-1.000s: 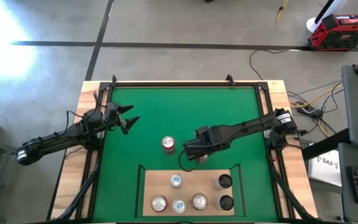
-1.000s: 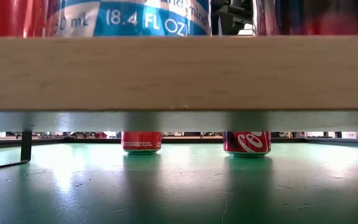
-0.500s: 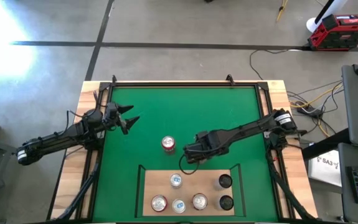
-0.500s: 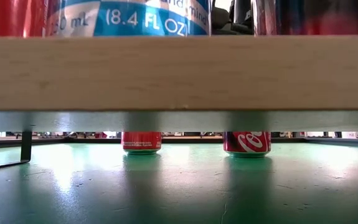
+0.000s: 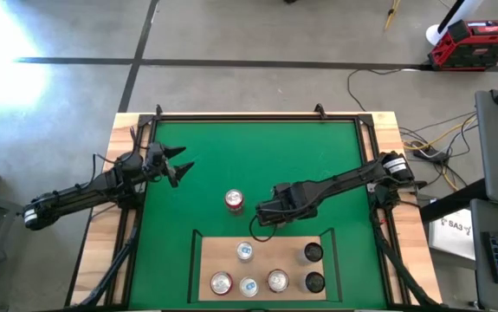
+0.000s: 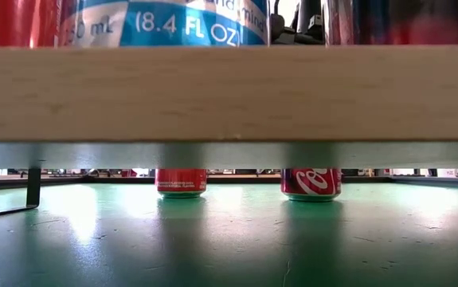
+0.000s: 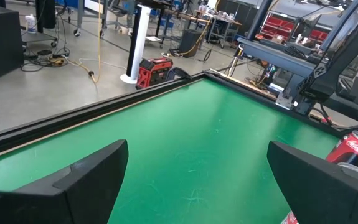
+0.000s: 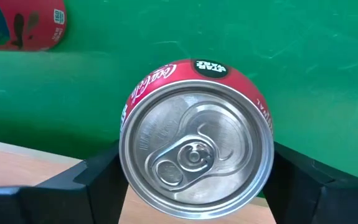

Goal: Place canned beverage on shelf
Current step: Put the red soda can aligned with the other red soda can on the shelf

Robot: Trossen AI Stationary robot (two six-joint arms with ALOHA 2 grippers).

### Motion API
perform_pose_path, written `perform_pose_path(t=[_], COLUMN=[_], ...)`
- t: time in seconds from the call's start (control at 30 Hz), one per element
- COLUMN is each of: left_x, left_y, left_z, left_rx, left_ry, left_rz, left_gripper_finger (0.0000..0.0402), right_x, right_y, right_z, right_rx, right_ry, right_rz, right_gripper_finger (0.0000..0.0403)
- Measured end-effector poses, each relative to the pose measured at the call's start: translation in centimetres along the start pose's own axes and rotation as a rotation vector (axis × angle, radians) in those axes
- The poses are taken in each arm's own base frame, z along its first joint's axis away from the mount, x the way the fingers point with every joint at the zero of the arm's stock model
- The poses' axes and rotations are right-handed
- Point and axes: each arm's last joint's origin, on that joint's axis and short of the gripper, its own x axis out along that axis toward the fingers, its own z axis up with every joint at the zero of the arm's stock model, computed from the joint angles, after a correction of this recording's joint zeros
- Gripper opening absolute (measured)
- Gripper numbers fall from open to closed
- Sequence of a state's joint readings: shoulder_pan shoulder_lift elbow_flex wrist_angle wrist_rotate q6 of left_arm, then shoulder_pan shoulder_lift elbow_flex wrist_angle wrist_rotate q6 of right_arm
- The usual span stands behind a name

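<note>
My right gripper [image 5: 270, 213] points down at the middle of the green mat, shut on a red cola can [image 8: 197, 149], which also shows in the low view [image 6: 311, 182], just beyond the far edge of the shelf [image 5: 214, 251]. A second red can [image 5: 234, 200] stands upright on the mat to its left. The shelf, a pale wood board with a black rail, lies at the near edge and carries several cans. My left gripper [image 5: 182, 165] is open and empty over the mat's left side. My right gripper pinches the can's round side wall [image 8: 267, 118] between its two fingers [image 8: 98, 180], one on each side. The fingers come from above, pointing down. The can is upright, top up, its base at or just above the mat; I cannot tell which.
On the shelf stand several cans: silver-topped ones [image 5: 244, 251] on the left and middle, two dark-topped ones [image 5: 313, 252] on the right. In the low view the shelf board [image 6: 229, 92] fills the upper part. A black rail frames the mat [image 5: 257, 117].
My right gripper has moved a little lower. The red can between its fingers has moved a little to the left, staying upright.
</note>
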State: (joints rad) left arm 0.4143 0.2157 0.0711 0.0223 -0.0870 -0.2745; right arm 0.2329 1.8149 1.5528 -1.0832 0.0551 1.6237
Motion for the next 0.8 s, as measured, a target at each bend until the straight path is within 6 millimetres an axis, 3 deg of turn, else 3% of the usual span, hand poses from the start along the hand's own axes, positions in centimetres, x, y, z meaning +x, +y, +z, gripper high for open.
perform_pose_path(t=[0.2,0.5,0.67,0.8], left_x=[0.0,0.0,0.0,0.0], left_y=[0.0,0.0,0.0,0.0], left_z=[0.0,0.0,0.0,0.0], left_rx=[0.0,0.0,0.0,0.0], left_ry=[0.0,0.0,0.0,0.001], left_rz=[0.0,0.0,0.0,0.0], left_gripper_finger=[0.0369,0.0369,0.0369,0.0369], right_x=[-1.3,-6.4,-8.2,-8.3], right_y=[0.4,1.1,1.4,1.8], right_z=[0.0,-0.6,-2.5,-4.6], right_rx=[-0.003,-0.014,-0.052,-0.065], right_ry=[0.011,0.107,0.152,0.166], right_rz=[0.01,0.048,0.085,0.091], right_gripper_finger=[0.0283,0.0294,0.03,0.0301])
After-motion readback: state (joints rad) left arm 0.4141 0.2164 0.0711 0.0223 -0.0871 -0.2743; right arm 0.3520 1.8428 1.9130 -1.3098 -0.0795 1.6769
